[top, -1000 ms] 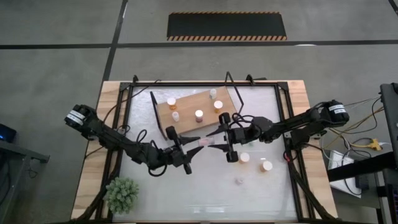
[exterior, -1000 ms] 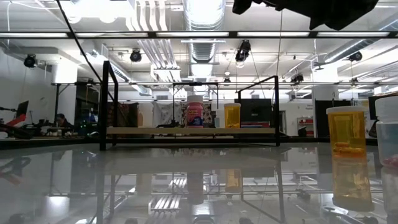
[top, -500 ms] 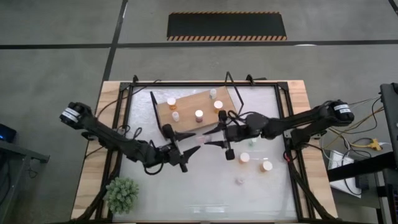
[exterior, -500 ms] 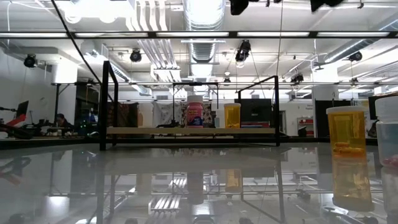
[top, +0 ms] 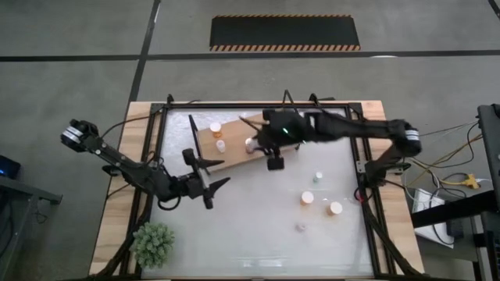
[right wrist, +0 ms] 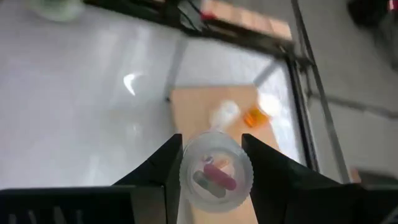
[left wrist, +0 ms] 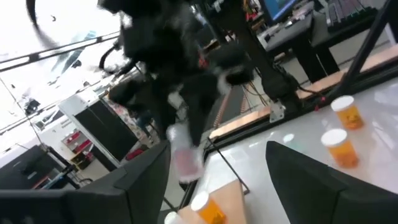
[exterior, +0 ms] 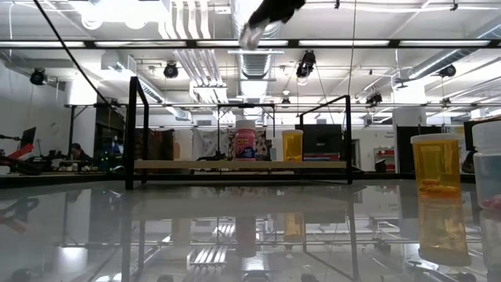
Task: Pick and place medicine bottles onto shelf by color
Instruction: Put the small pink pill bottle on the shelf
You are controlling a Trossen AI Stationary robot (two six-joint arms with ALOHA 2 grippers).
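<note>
Over the shelf (top: 234, 144), my right tool (right wrist: 214, 163) clamps a clear bottle (right wrist: 215, 172); left tool (top: 209, 181) spread, waiting.

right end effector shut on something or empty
Shut on a clear round pill bottle holding pink pills; the right end effector fingers flank it above the wooden shelf board.

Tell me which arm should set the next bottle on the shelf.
Right. The right gripper already holds a clear bottle with pink pills and hangs over the shelf. The left gripper is open and empty, over the table in front of the shelf.
</note>
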